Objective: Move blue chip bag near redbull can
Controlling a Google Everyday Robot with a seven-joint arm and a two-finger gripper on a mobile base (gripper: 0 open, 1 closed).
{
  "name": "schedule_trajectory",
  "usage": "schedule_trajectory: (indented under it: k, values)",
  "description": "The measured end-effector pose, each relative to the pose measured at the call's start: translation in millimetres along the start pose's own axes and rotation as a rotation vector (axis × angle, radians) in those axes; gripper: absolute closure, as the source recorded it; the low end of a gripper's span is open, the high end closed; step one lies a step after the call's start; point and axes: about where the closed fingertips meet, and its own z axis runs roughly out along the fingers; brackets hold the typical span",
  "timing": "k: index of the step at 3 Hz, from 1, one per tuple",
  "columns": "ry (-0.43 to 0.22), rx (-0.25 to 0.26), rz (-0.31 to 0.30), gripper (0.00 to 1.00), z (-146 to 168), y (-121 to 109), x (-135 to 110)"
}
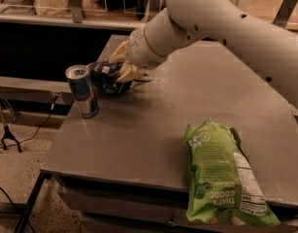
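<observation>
The redbull can (82, 91) stands upright near the left edge of the grey table (153, 130). The blue chip bag (104, 75) is a small dark navy bag, held low over the table just right of and behind the can, close to it. My gripper (120, 68) is opening on the blue chip bag, its pale fingers (129, 74) wrapped around the bag's right side. The white arm reaches in from the upper right.
A larger light-green bag (223, 176) lies at the table's front right, overhanging the front edge. A counter with containers runs along the back. A stand leg and cables are on the floor to the left.
</observation>
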Motion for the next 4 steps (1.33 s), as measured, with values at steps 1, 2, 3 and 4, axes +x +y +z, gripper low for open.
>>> schedule_trajectory:
  k: [1,2,3,4]
  values:
    - [-0.001,-0.003,-0.002,0.61,1.5,0.6,-1.2]
    - [-0.003,-0.006,-0.003,0.38,2.9,1.2,-2.4]
    - [-0.004,-0.009,-0.005,0.15,4.3,1.8,-3.6]
    - [-0.005,-0.011,-0.007,0.0,5.6,2.4,-4.7]
